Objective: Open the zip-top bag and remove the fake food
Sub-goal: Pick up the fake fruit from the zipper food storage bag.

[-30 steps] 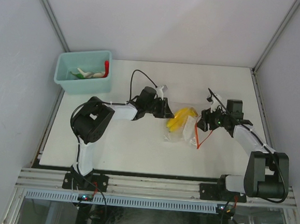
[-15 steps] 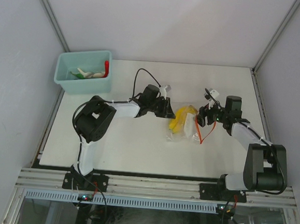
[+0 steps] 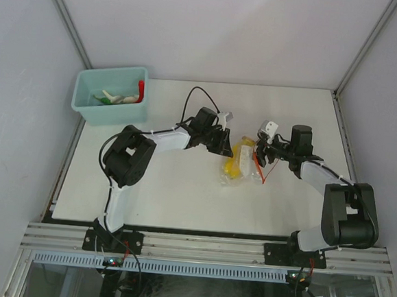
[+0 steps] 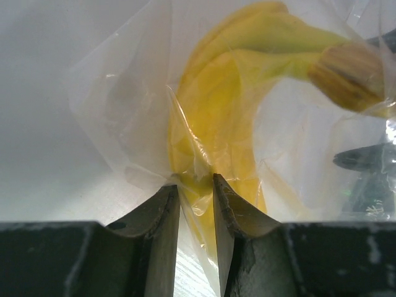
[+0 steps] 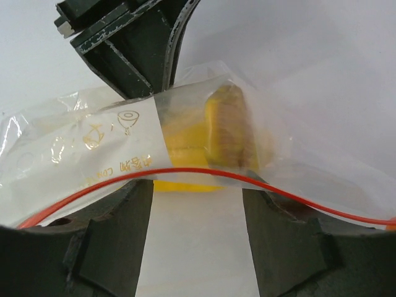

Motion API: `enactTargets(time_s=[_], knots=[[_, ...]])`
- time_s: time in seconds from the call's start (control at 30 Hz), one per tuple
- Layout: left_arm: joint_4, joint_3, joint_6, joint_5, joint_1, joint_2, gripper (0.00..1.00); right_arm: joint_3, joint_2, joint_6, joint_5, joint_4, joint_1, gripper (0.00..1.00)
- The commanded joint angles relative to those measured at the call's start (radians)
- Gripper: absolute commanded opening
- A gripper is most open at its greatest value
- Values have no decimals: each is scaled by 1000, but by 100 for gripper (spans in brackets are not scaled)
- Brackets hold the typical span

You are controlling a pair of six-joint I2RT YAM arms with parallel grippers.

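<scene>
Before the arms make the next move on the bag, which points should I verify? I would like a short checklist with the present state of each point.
1. Left gripper pinches the film of the zip-top bag: ok.
2. Right gripper clamps the red zip strip: not ok. Its jaws stand open and the strip only runs across them.
3. Zip seal parted: cannot tell.
4. Banana out of the bag: not ok, it lies inside.
5. Teal bin ready for the drop-off: ok, it stands far left in the top view.
</scene>
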Motion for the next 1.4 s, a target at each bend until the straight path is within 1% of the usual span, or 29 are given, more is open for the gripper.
enactTargets(time_s=[0.0, 0.07, 0.1, 0.17, 0.23, 0.37, 0.47, 0.6, 0.7, 0.77, 0.87, 0.9, 0.93, 0.97, 1.0, 1.03, 1.07, 1.13, 1.23, 1.37], knots=[[-11, 77, 44, 38, -10, 7, 31, 13, 19, -64, -16, 10, 31, 55], [-18, 83, 46, 42, -10, 10, 31, 15, 16, -55, -15, 27, 28, 47], [-22, 85, 49, 41, -10, 11, 32, 18, 13, -54, -24, 25, 25, 41], [-25, 85, 53, 40, -10, 10, 32, 23, 12, -55, -31, 16, 15, 38], [-24, 81, 51, 38, -7, 6, 33, 23, 8, -61, -35, 11, -2, 40], [23, 46, 23, 40, 4, -8, 34, 37, 9, -45, -41, 24, -48, 50], [38, 45, 19, 46, 9, -9, 34, 63, 22, -54, -43, 22, -39, 55], [13, 74, 31, 55, 10, -2, 33, 87, 47, -101, -26, 10, 4, 56], [-6, 95, 42, 58, 10, 5, 33, 97, 66, -122, -1, 8, 25, 54], [-7, 100, 41, 61, 10, 8, 33, 97, 73, -127, 24, 7, 37, 50], [-7, 99, 34, 53, 10, 10, 33, 97, 68, -157, 56, -25, 45, 37], [-5, 96, 30, 48, 11, 10, 33, 97, 67, -162, 62, -36, 44, 32], [1, 92, 22, 44, 11, 8, 33, 97, 63, -168, 72, -48, 43, 25], [10, 85, 11, 39, 13, 5, 33, 96, 58, -167, 77, -57, 40, 15], [22, 77, -5, 36, 15, 1, 33, 98, 52, -158, 80, -61, 32, 2], [36, 66, -20, 29, 18, -5, 33, 97, 45, -142, 79, -64, 25, 0], [51, 53, -40, 17, 22, -11, 32, 98, 38, -120, 78, -64, 18, 0], [87, 30, -84, 10, 33, -25, 27, 98, 16, -86, 36, -79, -7, 0], [143, -8, -129, -2, 44, -46, 22, 97, -27, -81, 0, -123, -25, 0], [174, -49, -163, -31, 49, -75, 17, 108, -57, -85, -20, -196, -40, 0]])
